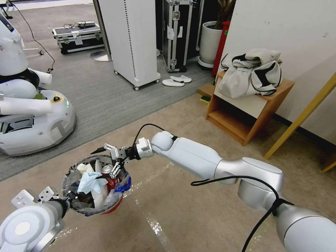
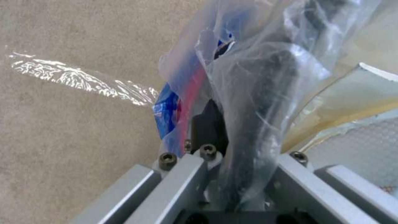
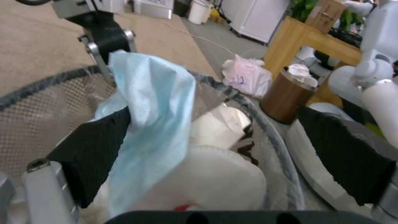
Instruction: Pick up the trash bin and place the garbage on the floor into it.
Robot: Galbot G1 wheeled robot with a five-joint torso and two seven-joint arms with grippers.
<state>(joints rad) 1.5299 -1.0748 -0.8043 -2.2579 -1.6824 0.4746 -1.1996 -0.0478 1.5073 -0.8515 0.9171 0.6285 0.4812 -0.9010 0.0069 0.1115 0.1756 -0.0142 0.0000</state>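
Note:
The trash bin (image 1: 91,206) hangs above the beige floor at the lower left, its clear bag (image 2: 248,62) bunched at the rim. My left gripper (image 1: 69,201) is shut on that rim and bag. Inside lie the garbage pieces: a light-blue cloth (image 1: 89,180), a red can (image 1: 111,181) and crumpled white paper (image 3: 215,180). My right gripper (image 1: 104,162) hovers over the bin's far side, open. In the right wrist view the light-blue cloth (image 3: 153,124) drapes against one black pad (image 3: 95,149), with the other pad (image 3: 344,155) far off it.
Another white robot (image 1: 31,115) stands on the grey carpet to the left. A wooden side table (image 1: 245,115) with a bundle of clothes (image 1: 252,73) stands by the right wall. White slippers (image 1: 176,81) and a wheeled white cabinet (image 1: 133,42) are farther back.

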